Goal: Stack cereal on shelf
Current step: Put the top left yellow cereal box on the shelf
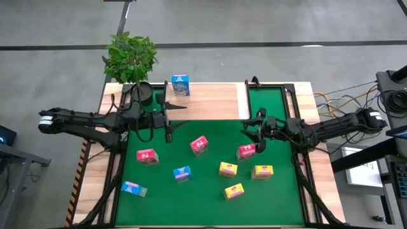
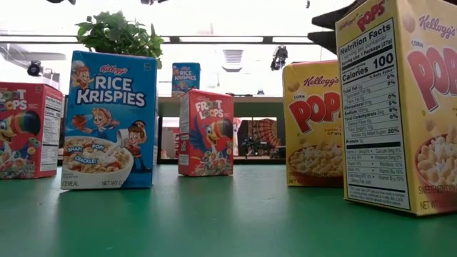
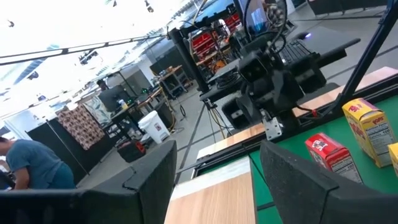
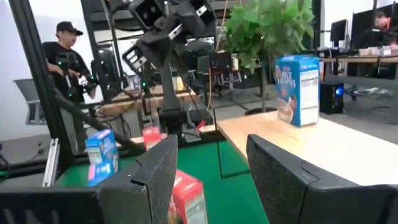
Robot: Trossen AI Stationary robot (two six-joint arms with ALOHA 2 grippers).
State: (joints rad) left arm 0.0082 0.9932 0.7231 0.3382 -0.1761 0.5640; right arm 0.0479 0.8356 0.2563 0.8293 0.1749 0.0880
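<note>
- High view: one blue cereal box (image 1: 180,85) stands on the shelf (image 1: 210,100) at the far side; eight boxes lie scattered on the green mat (image 1: 280,102).
- Low view: near boxes fill the frame, the yellow box (image 2: 400,100) cut off at right.
- Left wrist view: left gripper (image 3: 214,177) open, holding nothing.
- Right wrist view: right gripper (image 4: 211,171) parted, seemingly empty; a red box (image 4: 186,198) sits partly hidden behind its finger.

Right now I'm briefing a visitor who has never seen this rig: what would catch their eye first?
Probably the bright cereal boxes scattered over the green mat: red, blue and yellow ones. One blue box already stands alone on the light-wood shelf, next to a leafy potted plant at the table's far left corner. Both dark arms hang over the mat, left hand and right hand open and empty.
</note>
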